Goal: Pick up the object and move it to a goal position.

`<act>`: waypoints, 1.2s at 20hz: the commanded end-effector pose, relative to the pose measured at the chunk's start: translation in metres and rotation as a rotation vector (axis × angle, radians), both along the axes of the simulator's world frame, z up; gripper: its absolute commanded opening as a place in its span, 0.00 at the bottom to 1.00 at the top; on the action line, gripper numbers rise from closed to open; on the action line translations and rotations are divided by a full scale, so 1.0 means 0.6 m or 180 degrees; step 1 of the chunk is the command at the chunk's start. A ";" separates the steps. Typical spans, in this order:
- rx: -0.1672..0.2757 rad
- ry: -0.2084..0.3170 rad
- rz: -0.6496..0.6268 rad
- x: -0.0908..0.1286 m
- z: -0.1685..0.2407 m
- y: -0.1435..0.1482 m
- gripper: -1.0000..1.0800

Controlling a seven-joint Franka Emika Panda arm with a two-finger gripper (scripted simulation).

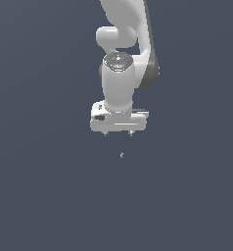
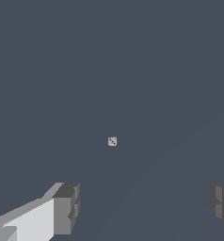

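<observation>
The gripper [image 1: 118, 133] hangs above a plain dark grey surface [image 1: 45, 196] with its jaws spread wide and nothing between them; in the wrist view the two dark fingertips [image 2: 67, 207] stand far apart, one to each side of the frame. The object [image 1: 121, 155] — a tiny pale grey cube with a few dark marks on its upper face [image 2: 112, 141] — lies on the surface beneath the gripper, apart from it and untouched. In the wrist view it sits roughly midway between the fingers across their span, though offset from the line joining them. The step in hand looks like the approach before the grasp. To do it well, the arm should first shift sideways until the cube lies on the line between the fingertips, then descend straight, keeping the jaws open until the tips flank the cube just above the surface. The cube is small against the fingers, so a small sideways error could nudge it away — closing slowly and centred seems wise. No goal marker is visible in either view.
</observation>
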State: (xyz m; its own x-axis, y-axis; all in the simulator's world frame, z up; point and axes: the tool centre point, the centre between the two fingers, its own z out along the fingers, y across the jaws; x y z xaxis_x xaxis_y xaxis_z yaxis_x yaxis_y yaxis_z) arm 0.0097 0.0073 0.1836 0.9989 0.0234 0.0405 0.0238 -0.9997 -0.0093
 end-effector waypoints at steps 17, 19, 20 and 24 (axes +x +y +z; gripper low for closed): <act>-0.0083 0.0050 0.0056 -0.008 -0.018 0.011 0.96; -0.0082 0.0054 0.0057 -0.006 -0.027 0.013 0.96; -0.0081 0.0056 0.0057 -0.004 -0.033 0.013 0.96; -0.0072 0.0070 0.0060 0.003 -0.065 0.017 0.96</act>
